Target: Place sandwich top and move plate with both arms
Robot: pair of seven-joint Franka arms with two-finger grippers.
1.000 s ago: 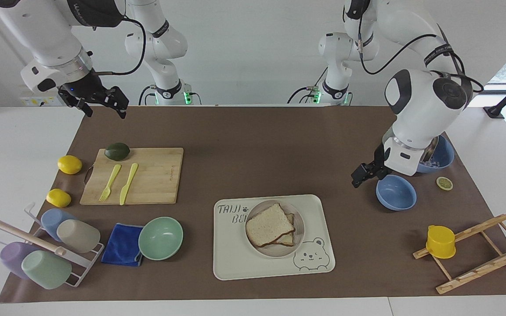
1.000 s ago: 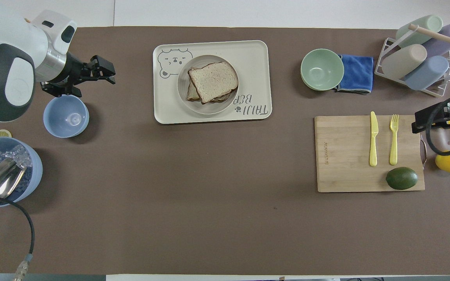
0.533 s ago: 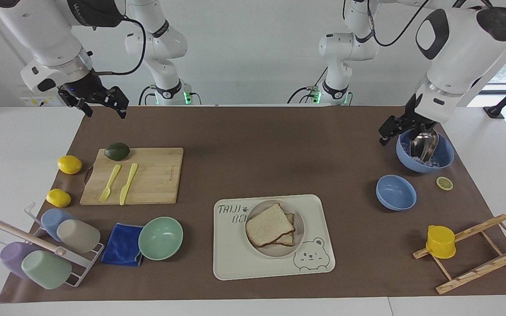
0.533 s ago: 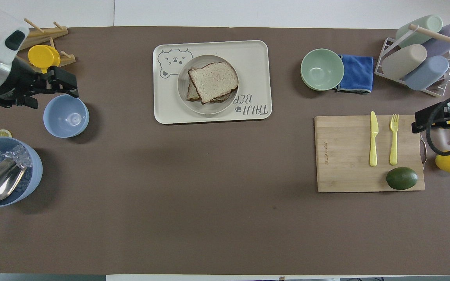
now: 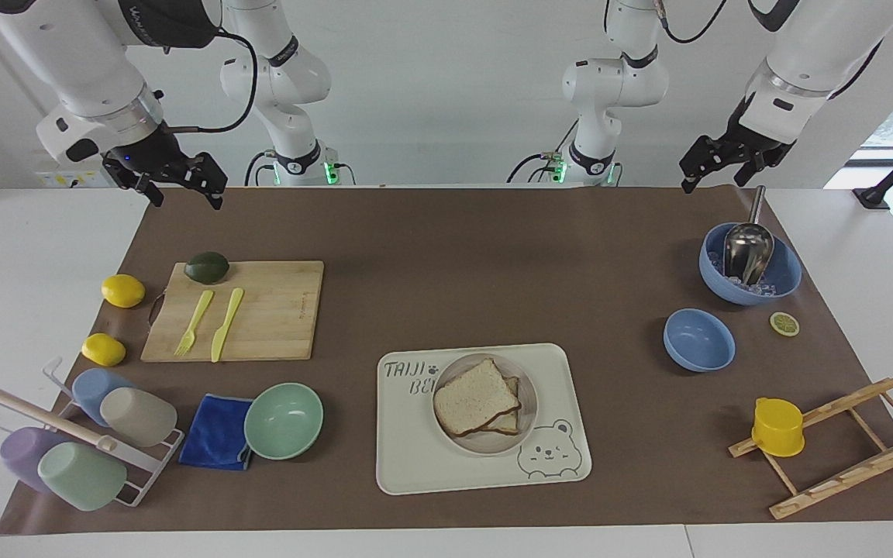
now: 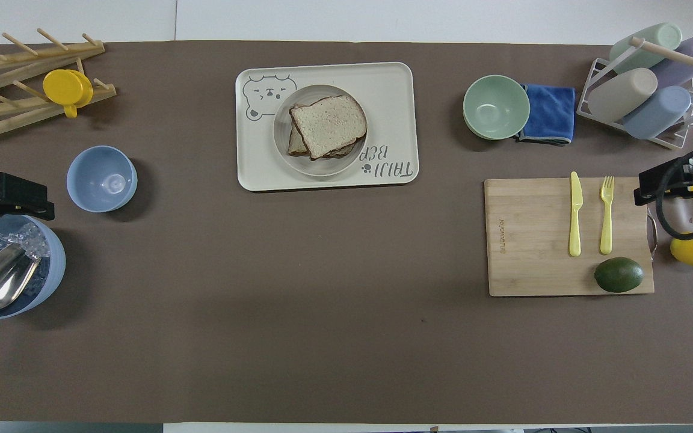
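Up over the mat's corner at the right arm's end: right gripper (image 5: 181,184), fingers spread wide, nothing held. Waiting, by the look of it.

At mid-table, well away from the robots: sandwich top (image 5: 476,397) lying on the plate (image 5: 485,445), skewed across a lower slice (image 5: 510,423) so that a corner of that slice peeks out. Plate seated in the bear tray (image 5: 415,457). Placing apparently done already, leaving the two-armed carry.

High over the mat edge by the ice bowl (image 5: 784,280) with its metal scoop (image 5: 747,246): left gripper (image 5: 718,164), fingers likewise parted, empty.

For the carry, bring both grippers down on the plate from either end of the table, one to each rim. Pinch only the shallow raised rim, clear of the bread — avoid nudging the loose top slice. Close both together, then lift level and in step; any tilt or lag likely slides the sandwich top off. Rise high enough to clear the tray's lip before travelling sideways.
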